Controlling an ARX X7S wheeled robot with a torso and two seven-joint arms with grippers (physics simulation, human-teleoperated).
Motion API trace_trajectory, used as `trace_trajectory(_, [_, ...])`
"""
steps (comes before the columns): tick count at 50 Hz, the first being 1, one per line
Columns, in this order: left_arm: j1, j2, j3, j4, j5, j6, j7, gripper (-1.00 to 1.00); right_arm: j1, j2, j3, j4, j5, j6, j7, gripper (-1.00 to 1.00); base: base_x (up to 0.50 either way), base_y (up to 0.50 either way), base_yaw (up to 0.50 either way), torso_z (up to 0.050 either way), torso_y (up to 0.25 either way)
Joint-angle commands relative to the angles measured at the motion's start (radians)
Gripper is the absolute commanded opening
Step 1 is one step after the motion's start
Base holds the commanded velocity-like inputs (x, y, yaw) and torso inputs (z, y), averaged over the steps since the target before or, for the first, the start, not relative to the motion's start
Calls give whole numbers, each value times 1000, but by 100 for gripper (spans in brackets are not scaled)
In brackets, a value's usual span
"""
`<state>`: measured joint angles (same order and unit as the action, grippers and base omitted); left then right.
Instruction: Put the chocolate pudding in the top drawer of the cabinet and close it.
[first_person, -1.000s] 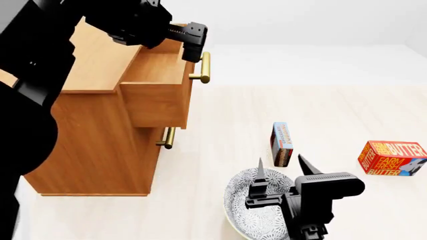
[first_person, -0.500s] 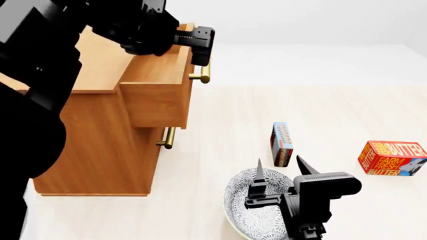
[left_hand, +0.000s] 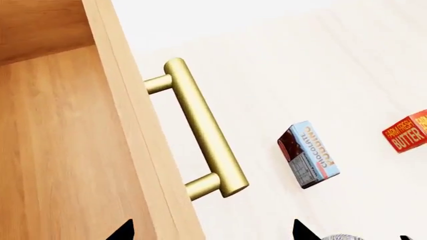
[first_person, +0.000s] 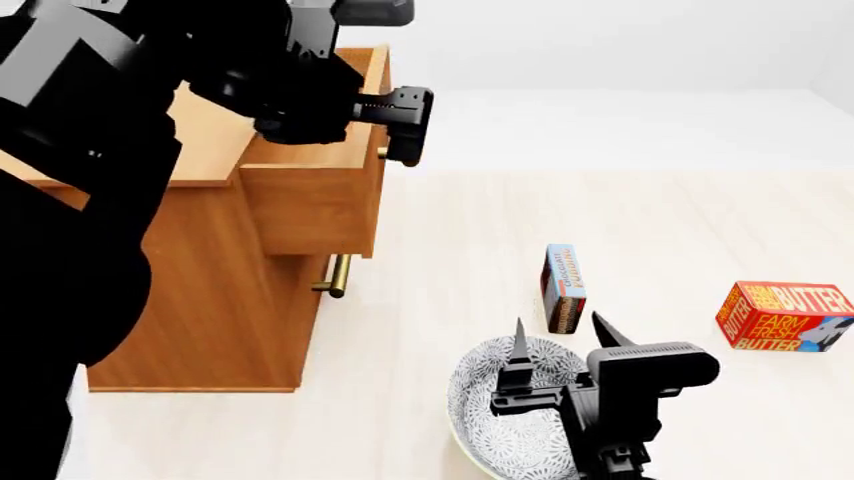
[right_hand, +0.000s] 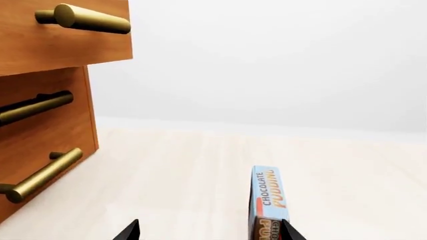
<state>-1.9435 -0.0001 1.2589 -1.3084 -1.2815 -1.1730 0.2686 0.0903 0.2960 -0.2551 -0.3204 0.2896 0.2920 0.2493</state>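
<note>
Chocolate pudding (first_person: 565, 287) stands on its narrow side on the pale worktop, just beyond the right claw (first_person: 557, 360), whose two pointed fingers are spread apart and hold nothing. In the right wrist view the carton sits between those finger tips but farther out, untouched, its light blue face reading CHOCOLATE PUDDING. That claw hovers over a patterned bowl (first_person: 481, 400) near the front edge of the worktop. Farther toward the right edge lies a red-orange butter box (first_person: 783, 316), well apart from the pudding.

The left claw (first_person: 404, 128) hangs at the front of the top drawer (first_person: 320, 170), covering most of the drawer's brass handle (left_hand: 203, 130) in the head view. In the left wrist view only two dark finger tips show, spaced widely, one on the drawer's inner side and one outside past the handle; neither touches the bar, so this claw is released too. The top drawer is pulled out from the cabinet (first_person: 200, 290), its wooden inside showing. Below it the lower drawer's handle (first_person: 338, 276) sits against a closed front. The cabinet stands at the left side of the worktop.
</note>
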Motion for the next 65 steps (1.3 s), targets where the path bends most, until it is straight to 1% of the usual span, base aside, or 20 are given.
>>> trace_trajectory(1, [16,0,56,0,-32,0,29,100,7,0,-4,15,5,-5,0,100,0,0,0,0,0])
trace_trajectory(9, [26,0,44,0,-3,2,43,100,8,1,-6,17,8,-4,1,100,0,0,0,0,0])
trace_trajectory(11, [29,0,22,0,16,-2,42,100,9,2,-6,17,9,-3,2,100,0,0,0,0,0])
trace_trajectory(16, [44,0,-72,0,124,-23,42,100,8,3,-7,19,12,-6,2,100,0,0,0,0,0])
trace_trajectory(19, [55,0,-71,0,132,-23,49,100,8,4,-7,21,14,-7,2,100,0,0,0,0,0])
trace_trajectory(24, [59,0,-31,0,96,-10,62,100,9,5,-7,27,17,-10,1,100,0,0,0,0,0])
trace_trajectory(32, [49,0,153,5,-105,40,78,100,16,4,-11,38,18,-13,0,100,0,0,0,0,0])
trace_trajectory(43, [15,0,289,30,-303,91,74,100,17,6,-15,45,20,-19,1,100,0,0,0,0,0])
trace_trajectory(52, [3,0,333,55,-376,118,72,100,17,7,-17,50,23,-23,3,100,0,0,0,0,0])
trace_trajectory(65, [2,0,339,110,-409,150,48,100,17,9,-19,54,27,-30,5,100,0,0,0,0,0])
